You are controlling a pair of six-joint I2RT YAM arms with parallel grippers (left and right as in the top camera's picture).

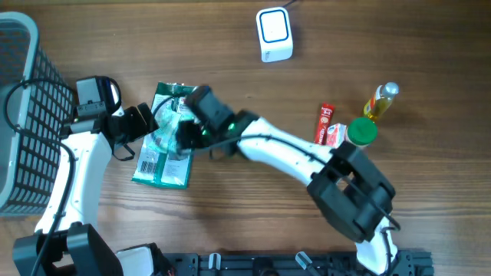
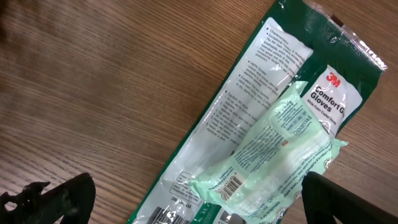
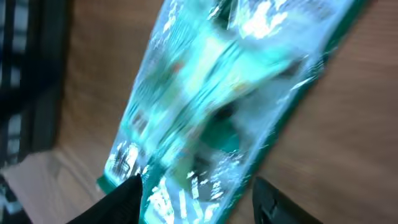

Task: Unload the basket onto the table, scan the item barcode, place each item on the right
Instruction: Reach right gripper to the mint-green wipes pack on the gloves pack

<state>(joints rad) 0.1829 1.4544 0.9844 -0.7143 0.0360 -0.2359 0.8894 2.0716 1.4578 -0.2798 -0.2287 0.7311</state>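
Note:
The item is a flat green-and-clear glove package (image 1: 163,159) lying on the wooden table left of centre. In the left wrist view there is a small barcode (image 2: 231,184) on a separate pale green packet lying on top of the package and a larger one (image 2: 165,216) at the package's bottom edge. My left gripper (image 1: 149,119) hovers over its upper left part, open, the fingers (image 2: 68,196) wide on either side. My right gripper (image 1: 184,134) is over the package's upper right part, open, with the blurred package (image 3: 211,93) below and between its fingers (image 3: 121,199).
A white box-shaped device with a blue-ringed face (image 1: 274,34) stands at the back centre. A dark wire basket (image 1: 19,115) fills the left edge. At the right are a red packet (image 1: 325,123), a green-lidded item (image 1: 362,132) and a small yellow bottle (image 1: 380,101).

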